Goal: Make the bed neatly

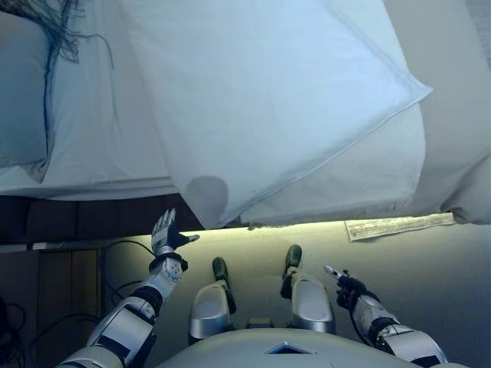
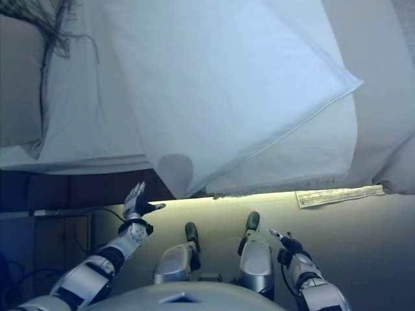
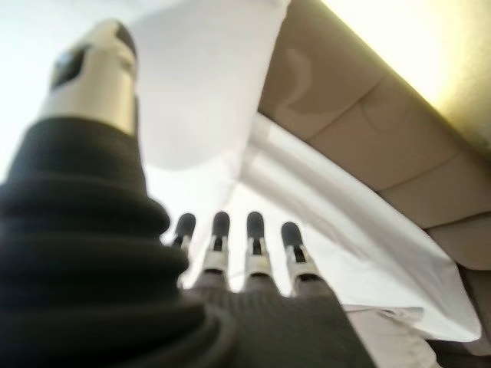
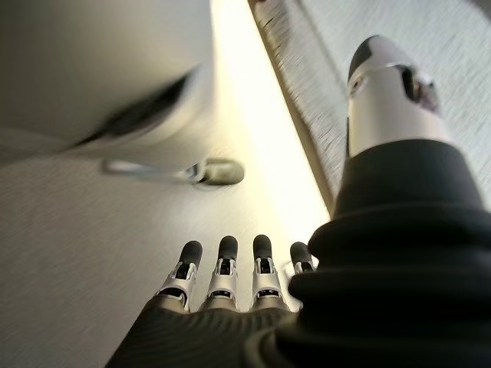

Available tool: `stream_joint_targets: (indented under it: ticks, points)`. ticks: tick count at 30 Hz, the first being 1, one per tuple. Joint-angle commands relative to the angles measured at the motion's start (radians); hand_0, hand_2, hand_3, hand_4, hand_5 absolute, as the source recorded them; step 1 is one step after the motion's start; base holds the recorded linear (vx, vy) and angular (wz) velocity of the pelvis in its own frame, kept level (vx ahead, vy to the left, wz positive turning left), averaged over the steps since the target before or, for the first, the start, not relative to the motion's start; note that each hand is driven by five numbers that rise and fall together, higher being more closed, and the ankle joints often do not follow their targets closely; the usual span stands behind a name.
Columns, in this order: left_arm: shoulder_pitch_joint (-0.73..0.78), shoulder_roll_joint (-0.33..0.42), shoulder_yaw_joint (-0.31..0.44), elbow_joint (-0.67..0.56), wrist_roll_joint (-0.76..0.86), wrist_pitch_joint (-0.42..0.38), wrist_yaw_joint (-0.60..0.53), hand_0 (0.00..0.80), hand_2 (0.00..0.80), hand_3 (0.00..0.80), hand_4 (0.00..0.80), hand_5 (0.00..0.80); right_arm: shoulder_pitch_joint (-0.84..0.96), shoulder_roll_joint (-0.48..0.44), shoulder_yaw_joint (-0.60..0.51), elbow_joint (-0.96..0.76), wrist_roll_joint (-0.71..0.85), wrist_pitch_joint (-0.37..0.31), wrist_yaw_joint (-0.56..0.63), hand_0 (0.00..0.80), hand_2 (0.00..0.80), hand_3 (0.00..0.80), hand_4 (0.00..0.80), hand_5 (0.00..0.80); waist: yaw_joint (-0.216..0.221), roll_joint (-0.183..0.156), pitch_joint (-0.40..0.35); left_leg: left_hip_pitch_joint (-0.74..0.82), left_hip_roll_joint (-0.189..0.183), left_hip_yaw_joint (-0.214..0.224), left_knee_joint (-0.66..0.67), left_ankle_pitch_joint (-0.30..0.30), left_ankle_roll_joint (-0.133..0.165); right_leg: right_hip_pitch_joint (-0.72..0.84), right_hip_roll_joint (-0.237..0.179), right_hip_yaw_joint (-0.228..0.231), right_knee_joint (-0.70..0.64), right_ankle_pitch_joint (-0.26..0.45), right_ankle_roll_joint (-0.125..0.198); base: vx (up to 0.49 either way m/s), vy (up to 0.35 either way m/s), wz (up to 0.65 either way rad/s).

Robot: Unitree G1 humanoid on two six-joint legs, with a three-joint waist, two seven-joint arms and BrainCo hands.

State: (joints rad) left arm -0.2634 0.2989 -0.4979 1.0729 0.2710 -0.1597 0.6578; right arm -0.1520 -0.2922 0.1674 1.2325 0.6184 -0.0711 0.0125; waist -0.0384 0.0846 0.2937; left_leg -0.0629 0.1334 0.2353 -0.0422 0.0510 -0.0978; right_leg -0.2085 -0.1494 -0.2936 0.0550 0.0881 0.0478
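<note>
A bed [image 1: 100, 146] with a white sheet fills the top of the eye views. A white cover [image 1: 268, 100] lies slantwise over it, and one corner [image 1: 205, 201] hangs past the near edge of the mattress. My left hand [image 1: 165, 236] is open, fingers straight, raised just below and to the left of that hanging corner, not touching it. The corner also shows past the fingers in the left wrist view [image 3: 201, 92]. My right hand [image 1: 349, 289] is open and empty, high over the floor at the right, apart from the bed.
A grey pillow [image 1: 19, 100] and a dark fringed cloth [image 1: 55, 31] lie at the bed's far left. A dark bed frame [image 1: 77, 218] runs under the mattress. A printed paper strip [image 1: 399, 225] lies on the pale floor by the bed's edge.
</note>
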Motion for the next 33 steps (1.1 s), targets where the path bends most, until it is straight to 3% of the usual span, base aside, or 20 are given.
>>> stream_joint_targets:
  ticks: [1, 12, 21, 33]
  points:
    - [-0.089, 0.027, -0.001, -0.020, -0.025, -0.001, 0.024, 0.000, 0.000, 0.000, 0.000, 0.000, -0.060, -0.011, 0.042, -0.015, -0.018, 0.012, -0.003, 0.000, 0.000, 0.000, 0.000, 0.000, -0.021, -0.051, 0.044, -0.030, 0.036, -0.003, -0.010, 0.077, -0.012, 0.035, -0.041, 0.072, -0.029, 0.029, 0.061, -0.039, 0.015, -0.27]
    - [-0.291, 0.055, -0.034, -0.044, -0.156, 0.013, 0.000, 0.000, 0.000, 0.000, 0.000, 0.000, -0.151, -0.039, 0.086, -0.043, -0.015, 0.032, -0.019, 0.000, 0.000, 0.000, 0.000, 0.000, -0.067, -0.083, 0.135, -0.172, 0.072, 0.023, 0.061, 0.089, -0.030, -0.123, -0.009, 0.116, 0.027, 0.034, 0.050, -0.059, 0.012, -0.18]
    - [-0.477, 0.104, -0.037, -0.071, -0.259, 0.010, -0.029, 0.000, 0.000, 0.000, 0.000, 0.000, -0.219, -0.043, 0.119, -0.123, 0.026, 0.057, -0.048, 0.000, 0.000, 0.000, 0.000, 0.000, -0.102, -0.105, 0.204, -0.272, 0.081, 0.036, 0.104, 0.093, -0.037, -0.237, 0.006, 0.151, 0.056, 0.048, 0.048, -0.046, -0.021, -0.09]
    - [-0.659, 0.121, -0.091, -0.097, -0.281, 0.039, -0.009, 0.000, 0.000, 0.000, 0.000, 0.000, -0.263, -0.035, 0.147, -0.182, 0.076, 0.074, -0.067, 0.000, 0.000, 0.000, 0.000, 0.000, -0.151, -0.125, 0.226, -0.366, 0.102, 0.058, 0.106, 0.103, -0.054, -0.372, 0.018, 0.190, 0.068, 0.075, 0.046, -0.001, -0.028, -0.02]
